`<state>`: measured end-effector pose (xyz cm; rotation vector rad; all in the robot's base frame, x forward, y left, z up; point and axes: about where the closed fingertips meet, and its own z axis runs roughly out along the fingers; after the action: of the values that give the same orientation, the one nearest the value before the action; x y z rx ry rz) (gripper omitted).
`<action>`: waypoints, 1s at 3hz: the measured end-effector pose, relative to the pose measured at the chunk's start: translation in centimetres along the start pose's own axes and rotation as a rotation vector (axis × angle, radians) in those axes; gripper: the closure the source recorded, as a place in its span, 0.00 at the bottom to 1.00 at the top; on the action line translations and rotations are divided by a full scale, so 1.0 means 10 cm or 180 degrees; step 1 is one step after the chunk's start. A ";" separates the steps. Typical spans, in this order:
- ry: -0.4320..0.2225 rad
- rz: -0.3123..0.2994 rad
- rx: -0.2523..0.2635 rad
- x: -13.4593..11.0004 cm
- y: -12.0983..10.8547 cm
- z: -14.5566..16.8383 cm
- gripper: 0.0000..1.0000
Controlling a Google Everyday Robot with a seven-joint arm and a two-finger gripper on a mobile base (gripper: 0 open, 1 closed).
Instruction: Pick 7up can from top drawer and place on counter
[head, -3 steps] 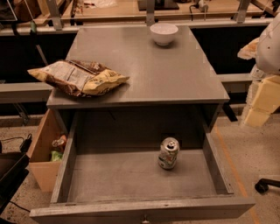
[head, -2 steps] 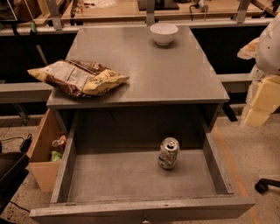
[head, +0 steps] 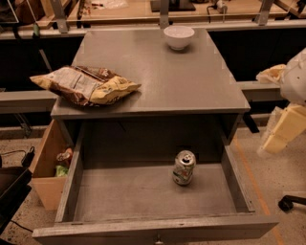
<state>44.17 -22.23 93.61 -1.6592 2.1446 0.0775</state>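
The 7up can [head: 183, 167] stands upright in the open top drawer [head: 143, 191], right of the middle and towards the back, its silver top and green markings showing. The counter [head: 181, 72] is the grey tabletop above the drawer. My gripper [head: 282, 129] is at the far right edge of the camera view, a pale yellow and white shape beside the cabinet, level with the counter's front edge and well apart from the can. It holds nothing that I can see.
A yellow-brown chip bag [head: 86, 85] lies on the counter's left front. A white bowl [head: 179, 36] stands at the back. A tan cardboard box [head: 48, 167] with small items sits on the floor to the left. A wooden bench [head: 143, 12] runs behind.
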 end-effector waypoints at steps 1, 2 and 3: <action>-0.0674 0.0025 -0.0005 0.18 -0.01 0.48 0.00; -0.1449 -0.0023 -0.0085 0.06 0.07 0.82 0.00; -0.2136 0.0007 -0.0202 -0.15 0.22 0.99 0.00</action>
<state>45.33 -17.34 84.71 -1.3946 1.6386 0.6155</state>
